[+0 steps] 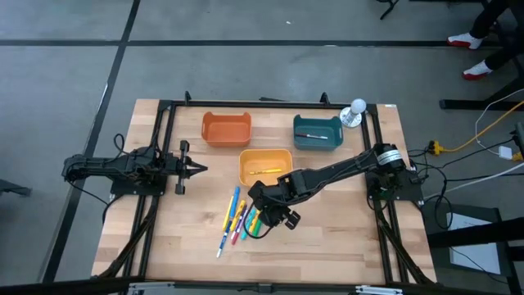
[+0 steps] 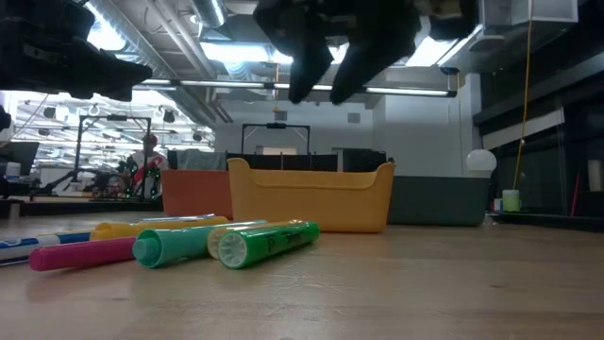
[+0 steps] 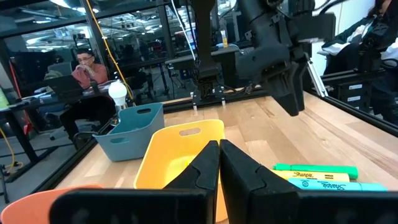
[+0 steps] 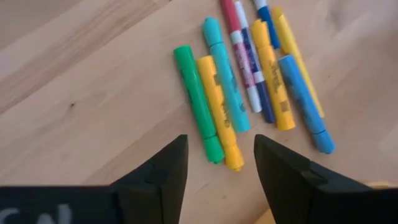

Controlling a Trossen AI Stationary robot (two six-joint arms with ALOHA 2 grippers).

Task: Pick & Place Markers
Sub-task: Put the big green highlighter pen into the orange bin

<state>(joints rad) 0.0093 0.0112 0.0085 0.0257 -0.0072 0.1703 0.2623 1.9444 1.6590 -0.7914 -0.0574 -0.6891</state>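
Left gripper (image 1: 199, 169): parked at the table's left side, well apart from the work; fingers pressed together, holding nothing.

Markers (image 1: 239, 220): a loose row on the bare wood in front of the yellow bin (image 1: 265, 156), long axes roughly parallel. Nearest the right arm's fingers in its wrist view are a green marker (image 4: 199, 103) and a yellow marker (image 4: 219, 113) side by side, touching, with a teal marker (image 4: 225, 73) just beyond. One more marker lies in the yellow bin, another in the teal bin (image 1: 318, 131); the orange bin (image 1: 226, 128) looks empty.

Right gripper (image 1: 271, 212): hanging over the row's near end, clear of the table, far nearer than the left arm. Fingers part open, empty; the ends of the green and yellow markers lie just ahead of the gap between them.
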